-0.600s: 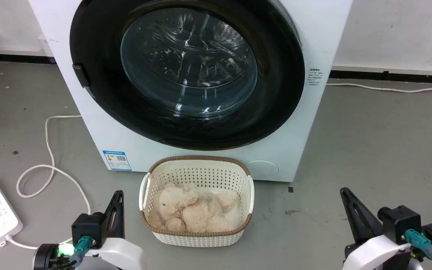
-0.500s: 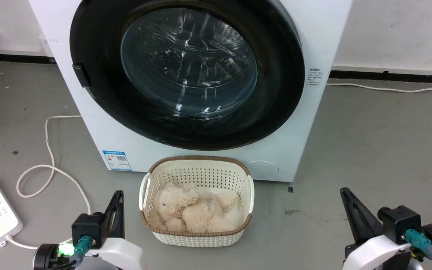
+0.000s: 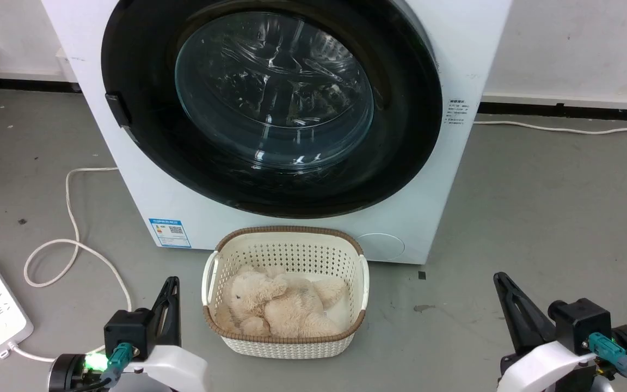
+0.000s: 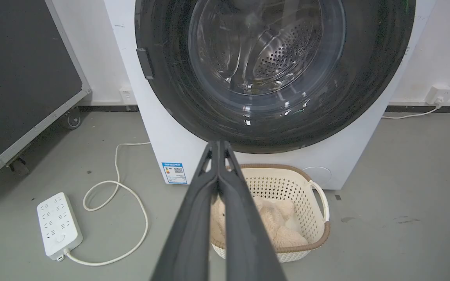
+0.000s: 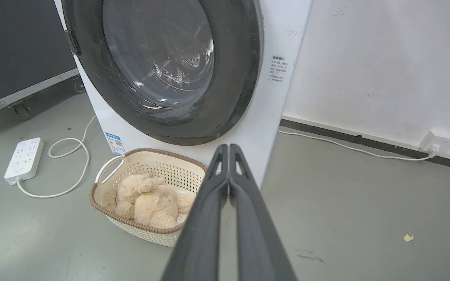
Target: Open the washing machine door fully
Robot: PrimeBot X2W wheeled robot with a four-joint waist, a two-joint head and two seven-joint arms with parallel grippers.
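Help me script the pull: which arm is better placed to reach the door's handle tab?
Left, likely. The handle tab sits on the washing machine door's left edge, on the left end effector's side; the right end effector lies opposite.

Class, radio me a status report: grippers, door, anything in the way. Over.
Left gripper shut, empty, off the machine. Right gripper the same. Washing machine door closed, untouched. Basket with plush toy on floor below door; could crowd the approach.

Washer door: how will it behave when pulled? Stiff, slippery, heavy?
Probably rigid: the washing machine door is a wide black rim around a domed glass bowl. The glossy rim looks slippery to pinch; the small black tab on its left edge seems a surer hold. Glass that size suggests some weight.
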